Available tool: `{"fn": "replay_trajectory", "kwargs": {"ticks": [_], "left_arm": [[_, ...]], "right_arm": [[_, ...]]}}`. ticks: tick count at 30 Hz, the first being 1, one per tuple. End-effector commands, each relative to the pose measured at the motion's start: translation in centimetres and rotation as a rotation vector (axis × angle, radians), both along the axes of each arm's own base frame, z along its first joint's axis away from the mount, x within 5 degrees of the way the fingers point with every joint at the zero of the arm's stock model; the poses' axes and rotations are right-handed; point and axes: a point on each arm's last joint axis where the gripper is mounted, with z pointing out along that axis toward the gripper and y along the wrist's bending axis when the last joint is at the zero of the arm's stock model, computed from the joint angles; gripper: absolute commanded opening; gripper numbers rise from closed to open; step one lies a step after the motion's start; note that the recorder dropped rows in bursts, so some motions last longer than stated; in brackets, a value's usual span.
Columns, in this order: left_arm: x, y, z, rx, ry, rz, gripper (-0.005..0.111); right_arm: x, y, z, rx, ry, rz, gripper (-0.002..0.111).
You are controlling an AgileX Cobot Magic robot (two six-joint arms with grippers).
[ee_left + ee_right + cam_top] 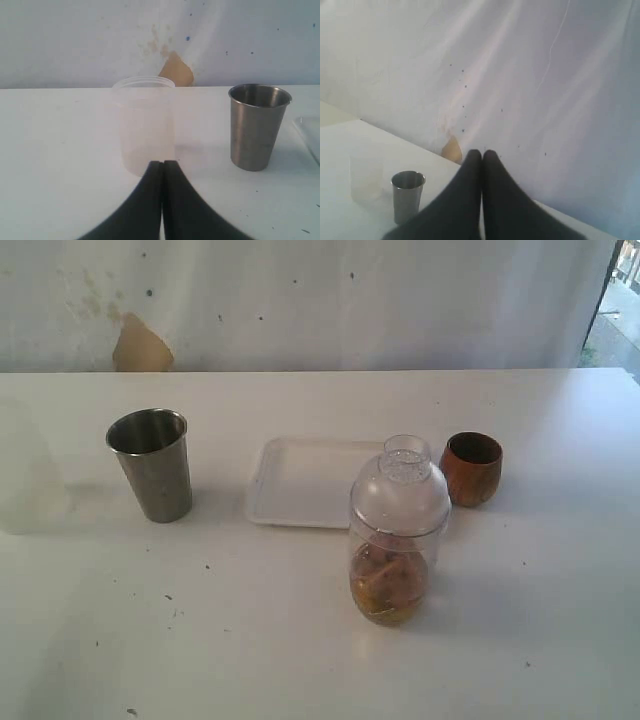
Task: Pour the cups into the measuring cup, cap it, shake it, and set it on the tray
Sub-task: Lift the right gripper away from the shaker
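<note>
The measuring cup (398,540) stands upright on the table just in front of the tray's right corner, with a clear domed cap (401,485) on top and brownish contents at the bottom. The white tray (300,482) lies flat behind it. The steel tumbler (150,465) stands left of the tray and the brown wooden cup (471,468) right of it. Neither arm shows in the exterior view. My left gripper (162,163) is shut with nothing in it, facing a translucent cup. My right gripper (482,153) is shut and empty, raised above the table, with the tumbler (407,196) below.
A faint milky translucent cup (144,122) stands right in front of my left gripper; it shows dimly at the table's far left (30,485). A white cloth backdrop (320,300) with a tan patch (141,345) hangs behind the table. The tray's edge (309,135) shows beside the tumbler.
</note>
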Motion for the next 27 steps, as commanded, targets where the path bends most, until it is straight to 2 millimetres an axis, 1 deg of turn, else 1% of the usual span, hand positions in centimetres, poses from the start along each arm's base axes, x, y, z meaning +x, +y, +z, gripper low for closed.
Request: {"fn": "replay_trajectory", "kwargs": {"ticks": [1,6,13,16,19,21,24,27], "left_arm": [[0.0,0.0,-0.2,0.001,0.002,0.005,0.0],[0.0,0.0,-0.2,0.001,0.002,0.005,0.0],[0.0,0.0,-0.2,0.001,0.002,0.005,0.0],[0.0,0.0,-0.2,0.001,0.002,0.005,0.0],[0.0,0.0,-0.2,0.001,0.002,0.005,0.0],[0.0,0.0,-0.2,0.001,0.002,0.005,0.0],[0.0,0.0,-0.2,0.001,0.002,0.005,0.0],[0.0,0.0,-0.2,0.001,0.002,0.005,0.0]], "right_arm": [[-1.3,-0.6,-0.1,0.019,-0.029,0.004,0.0],[-1.8,-0.8,-0.1,0.034,-0.046,0.025,0.0],[-2.0,-0.9,-0.4,0.037,-0.051,0.043,0.0],[-2.3,-1.0,-1.3,0.039,-0.055,0.042,0.0],[-2.4,-1.0,-3.6,0.035,-0.035,0.006,0.0],[-2.4,-1.0,-4.5,0.022,-0.05,-0.044,0.0],[-2.5,-0.8,-4.4,0.096,-0.067,-0.035,0.0],[-2.4,-0.5,-5.2,0.075,0.026,-0.01,0.0]]}}
